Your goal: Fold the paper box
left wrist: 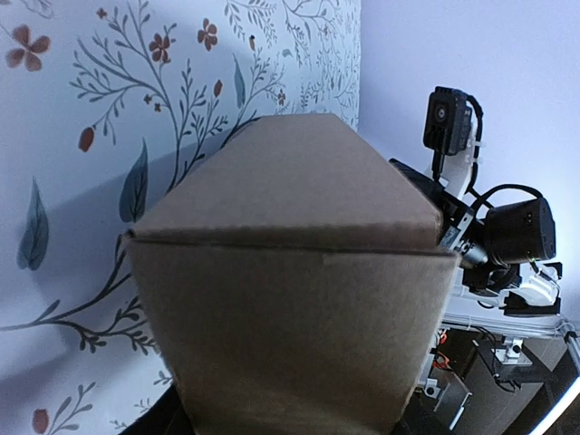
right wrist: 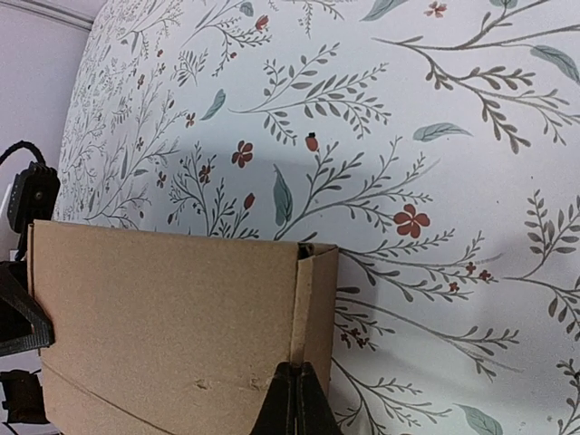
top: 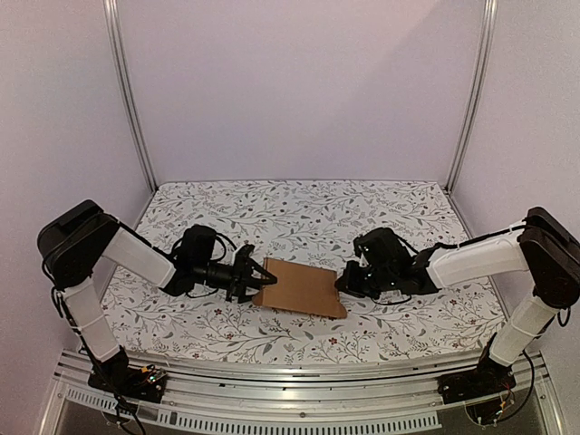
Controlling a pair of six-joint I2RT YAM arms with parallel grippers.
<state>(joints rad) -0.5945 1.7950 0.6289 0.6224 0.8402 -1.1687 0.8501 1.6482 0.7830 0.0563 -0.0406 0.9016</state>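
Grip, right gripper (right wrist: 294, 394): shut and empty, against paper box (right wrist: 163, 317) edge, we judge.
Grip, left gripper (top: 265, 276): at opposite edge; we cannot tell.

Both arms low and inward, left gripper (top: 260, 276) opposite the fully closed right gripper (top: 343, 282).

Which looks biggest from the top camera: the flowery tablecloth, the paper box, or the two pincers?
1. flowery tablecloth
2. paper box
3. left pincer and right pincer, which look alike, so unranked.
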